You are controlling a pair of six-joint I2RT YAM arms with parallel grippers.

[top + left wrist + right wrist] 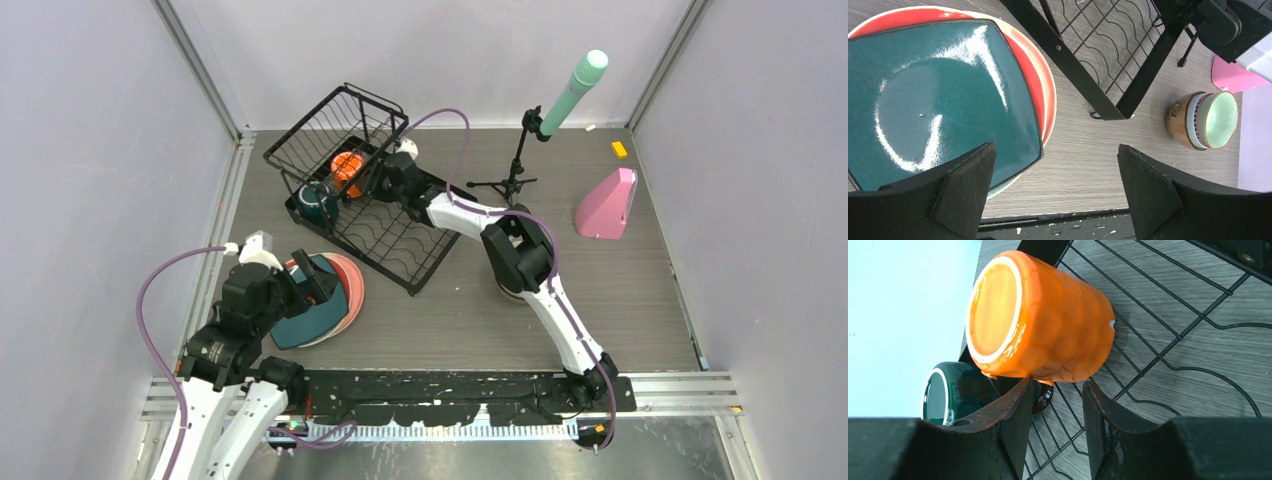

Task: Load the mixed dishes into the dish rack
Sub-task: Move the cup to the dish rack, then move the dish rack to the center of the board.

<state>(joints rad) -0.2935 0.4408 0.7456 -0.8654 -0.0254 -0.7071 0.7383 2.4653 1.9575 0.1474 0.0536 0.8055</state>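
Top external view: right arm stretched into the dish rack, upper left.
Jaws of the right gripper part-spread at the orange mug on its side; left gripper spread wide over the dark teal plate.

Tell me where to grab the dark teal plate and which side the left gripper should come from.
Pinch the near rim of the dark teal plate, one finger above, one below, bringing the open left gripper in low from the arm's side. It lies flat and looks too wide to span, but resting on the reddish plate probably leaves a gap under that edge.
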